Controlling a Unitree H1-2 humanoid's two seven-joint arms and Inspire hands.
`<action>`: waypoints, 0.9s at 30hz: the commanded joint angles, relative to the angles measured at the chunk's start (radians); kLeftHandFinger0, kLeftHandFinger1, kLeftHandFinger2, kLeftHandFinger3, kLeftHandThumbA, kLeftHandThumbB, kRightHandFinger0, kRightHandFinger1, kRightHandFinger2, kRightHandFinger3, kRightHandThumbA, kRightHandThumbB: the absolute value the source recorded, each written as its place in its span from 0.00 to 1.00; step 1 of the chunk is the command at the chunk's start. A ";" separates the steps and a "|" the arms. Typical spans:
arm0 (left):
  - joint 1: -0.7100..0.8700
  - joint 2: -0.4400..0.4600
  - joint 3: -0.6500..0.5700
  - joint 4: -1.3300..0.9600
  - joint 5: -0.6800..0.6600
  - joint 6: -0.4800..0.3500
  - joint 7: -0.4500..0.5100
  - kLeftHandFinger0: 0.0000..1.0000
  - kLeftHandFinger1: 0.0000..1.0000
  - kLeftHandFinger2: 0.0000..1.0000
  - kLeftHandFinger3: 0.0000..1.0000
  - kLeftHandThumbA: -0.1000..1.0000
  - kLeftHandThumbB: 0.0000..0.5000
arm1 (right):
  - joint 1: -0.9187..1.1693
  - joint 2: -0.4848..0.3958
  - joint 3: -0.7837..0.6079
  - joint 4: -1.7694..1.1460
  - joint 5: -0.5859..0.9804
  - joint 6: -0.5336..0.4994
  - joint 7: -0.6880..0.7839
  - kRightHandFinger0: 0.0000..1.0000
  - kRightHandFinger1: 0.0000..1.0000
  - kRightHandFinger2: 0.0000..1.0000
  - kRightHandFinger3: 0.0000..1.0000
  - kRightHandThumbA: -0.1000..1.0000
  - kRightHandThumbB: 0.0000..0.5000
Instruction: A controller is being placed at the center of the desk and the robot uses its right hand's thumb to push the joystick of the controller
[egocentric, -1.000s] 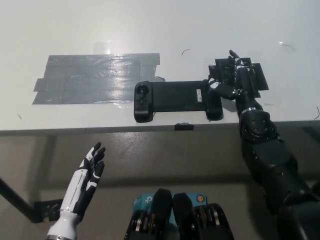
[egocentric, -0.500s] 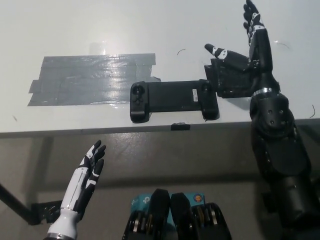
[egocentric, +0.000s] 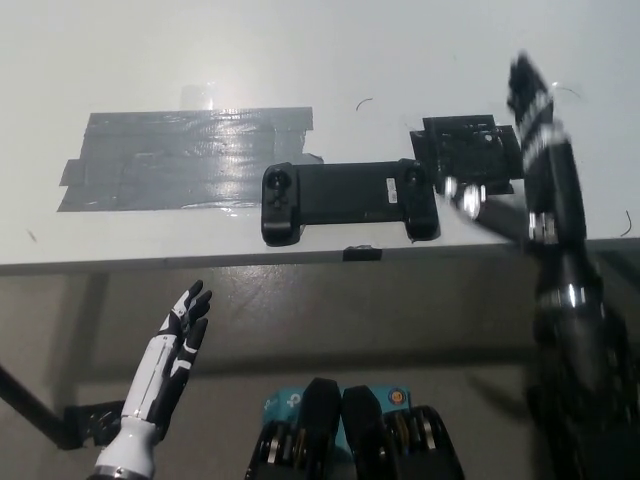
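Near the front edge of the white tabletop (egocentric: 300, 60), the black controller (egocentric: 348, 200) is laid flat, partly on grey tape (egocentric: 180, 160). To its right, the black right hand (egocentric: 520, 150) is blurred, its state untellable. The white left hand (egocentric: 175, 350) is held open below the edge

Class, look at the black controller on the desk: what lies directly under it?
The controller rests partly on the bare white desk; grey tape patch runs under its left end. Whatever sits beneath its body is hidden.
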 joint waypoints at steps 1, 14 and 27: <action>0.012 0.011 0.001 -0.026 -0.005 -0.026 -0.010 1.00 1.00 1.00 1.00 0.95 0.02 | 0.141 -0.043 0.044 -0.124 -0.021 0.005 0.078 1.00 1.00 1.00 1.00 1.00 0.47; 0.065 0.007 -0.018 -0.021 0.009 -0.035 -0.014 1.00 1.00 1.00 1.00 0.92 0.01 | 0.326 -0.041 0.085 0.053 -0.081 -0.086 0.062 1.00 1.00 1.00 1.00 0.99 0.47; 0.068 0.005 -0.030 -0.024 0.030 -0.034 -0.011 1.00 1.00 1.00 1.00 0.92 0.02 | 0.344 -0.061 0.067 0.119 -0.043 -0.106 0.085 1.00 1.00 1.00 1.00 0.95 0.42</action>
